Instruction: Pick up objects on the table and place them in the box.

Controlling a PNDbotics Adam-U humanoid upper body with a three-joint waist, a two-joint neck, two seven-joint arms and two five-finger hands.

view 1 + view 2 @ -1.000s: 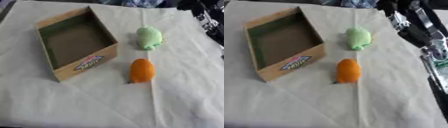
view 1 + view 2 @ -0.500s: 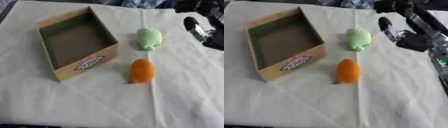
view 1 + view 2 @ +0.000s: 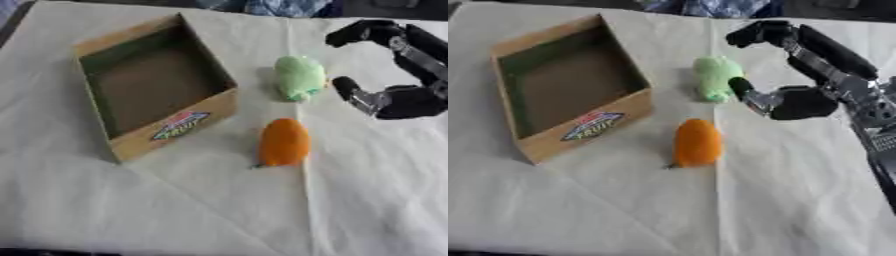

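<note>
Nothing boxed yet: cardboard box (image 3: 131, 145) sits empty w/ green soft toy (image 3: 300, 77) & orange fruit (image 3: 283, 141) right of it, right hand (image 3: 798, 102) spread, ungrasping, beside toy.

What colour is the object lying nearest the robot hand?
Light green, clearest in the left eye view, beside the right robot hand.

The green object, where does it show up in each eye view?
Left eye view: the green object lies right of centre, in the upper half, right of the box.
Right eye view: it sits nearer the centre, upper half.
Shared landmark: the orange object lies just below it in both.
</note>
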